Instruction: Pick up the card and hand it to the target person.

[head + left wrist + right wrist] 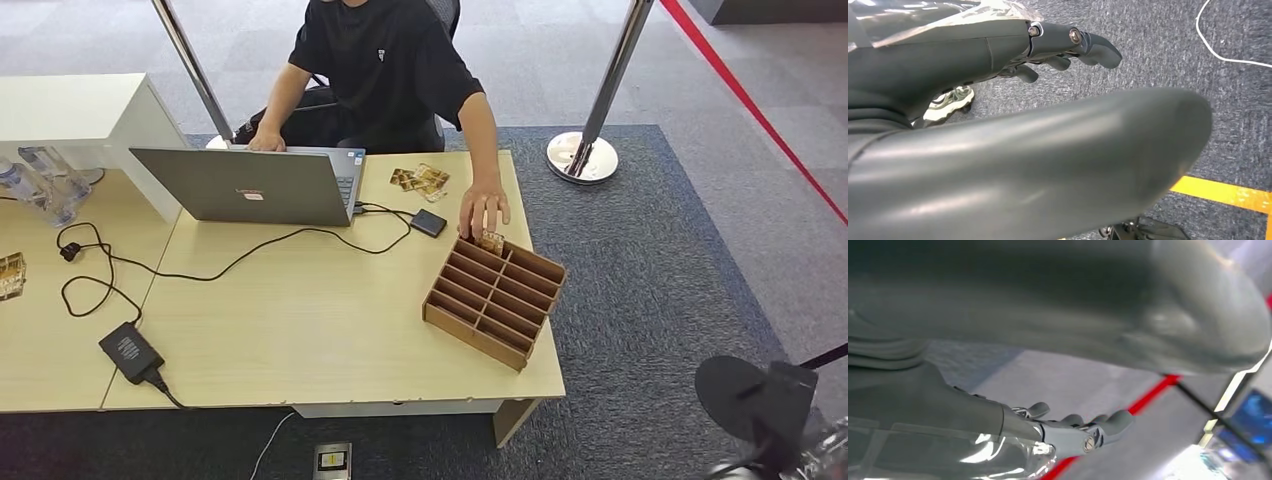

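A seated person's hand (pixel 484 208) rests on a card (pixel 490 241) standing in the back corner compartment of a wooden divider tray (pixel 495 290) near the desk's (pixel 300 320) right edge. The robot's left hand (pixel 1068 45) and right hand (pixel 1073 427) hang over carpet, fingers loosely apart, holding nothing.

organizer (pixel 495 300): brown wood, matt | stanchion base (pixel 581 157): polished metal | laptop (pixel 250 185): matt grey metal

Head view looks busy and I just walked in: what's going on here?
A person's hand is placing a card in the far corner slot of the wooden divider tray on the table. The robot's left hand and right hand hang over the floor, holding nothing.
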{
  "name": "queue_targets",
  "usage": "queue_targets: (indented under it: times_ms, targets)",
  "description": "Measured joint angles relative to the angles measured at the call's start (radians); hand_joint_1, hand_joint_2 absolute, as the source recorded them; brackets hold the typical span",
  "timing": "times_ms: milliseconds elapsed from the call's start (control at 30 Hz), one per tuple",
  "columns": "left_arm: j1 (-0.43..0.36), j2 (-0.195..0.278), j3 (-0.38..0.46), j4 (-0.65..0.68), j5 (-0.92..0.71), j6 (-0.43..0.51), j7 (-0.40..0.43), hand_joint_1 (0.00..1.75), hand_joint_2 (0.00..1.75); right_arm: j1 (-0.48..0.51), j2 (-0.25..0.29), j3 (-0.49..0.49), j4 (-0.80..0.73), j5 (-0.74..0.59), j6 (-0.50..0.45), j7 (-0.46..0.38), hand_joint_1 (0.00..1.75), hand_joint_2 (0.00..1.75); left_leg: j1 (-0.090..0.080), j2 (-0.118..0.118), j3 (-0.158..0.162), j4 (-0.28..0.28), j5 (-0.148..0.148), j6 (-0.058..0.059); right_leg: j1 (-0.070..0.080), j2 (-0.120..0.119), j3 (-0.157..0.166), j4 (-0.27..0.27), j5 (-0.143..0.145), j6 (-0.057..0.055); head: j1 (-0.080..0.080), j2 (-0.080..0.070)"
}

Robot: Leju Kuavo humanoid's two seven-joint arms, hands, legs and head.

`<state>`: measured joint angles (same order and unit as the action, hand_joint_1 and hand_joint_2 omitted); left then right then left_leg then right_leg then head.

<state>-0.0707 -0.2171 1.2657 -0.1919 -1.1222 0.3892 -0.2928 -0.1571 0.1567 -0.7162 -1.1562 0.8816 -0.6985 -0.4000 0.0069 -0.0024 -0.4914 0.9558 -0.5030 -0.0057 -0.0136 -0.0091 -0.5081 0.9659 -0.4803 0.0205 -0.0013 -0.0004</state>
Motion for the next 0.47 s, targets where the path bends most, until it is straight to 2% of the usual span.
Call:
queue_targets:
  times_ms: [100, 267, 367, 467]
  targets:
    - [0.0, 0.0, 0.0, 0.0, -0.001, -0.001, 0.0, 0.0, 0.0, 0.002, -0.016, -0.092, 0.108, 0.014, 0.0, 0.018, 0.0, 0.0, 0.0, 0.0, 0.0, 0.0, 0.0, 0.0, 0.0, 0.0, 0.0, 0.0, 0.0, 0.0, 0.0, 0.0]
    - [-0.001, 0.0, -0.001, 0.0, 0.015, -0.001, 0.01, 0.0, 0.0, -0.009, -0.056, -0.226, 0.325, 0.119, 0.0, 0.084, 0.0, 0.0, 0.0, 0.0, 0.001, 0.0, 0.0, 0.0, 0.001, 0.0, 0.001, 0.0, 0.0, 0.0, 0.0, 0.0]
    - [-0.003, -0.001, -0.001, 0.0, 0.017, 0.002, 0.013, 0.0, 0.0, -0.013, -0.08, -0.28, 0.456, 0.182, 0.002, 0.149, 0.0, 0.0, 0.0, 0.0, 0.001, 0.0, 0.0, 0.0, 0.001, 0.0, 0.001, 0.0, 0.0, 0.0, 0.0, 0.0]
    - [-0.004, -0.002, -0.001, 0.0, 0.017, 0.005, 0.015, 0.0, 0.0, -0.013, -0.101, -0.31, 0.598, 0.23, 0.024, 0.253, 0.0, 0.0, 0.001, 0.0, 0.001, 0.0, 0.0, 0.0, 0.002, 0.0, 0.002, 0.0, 0.0, 0.0, 0.0, 0.0]
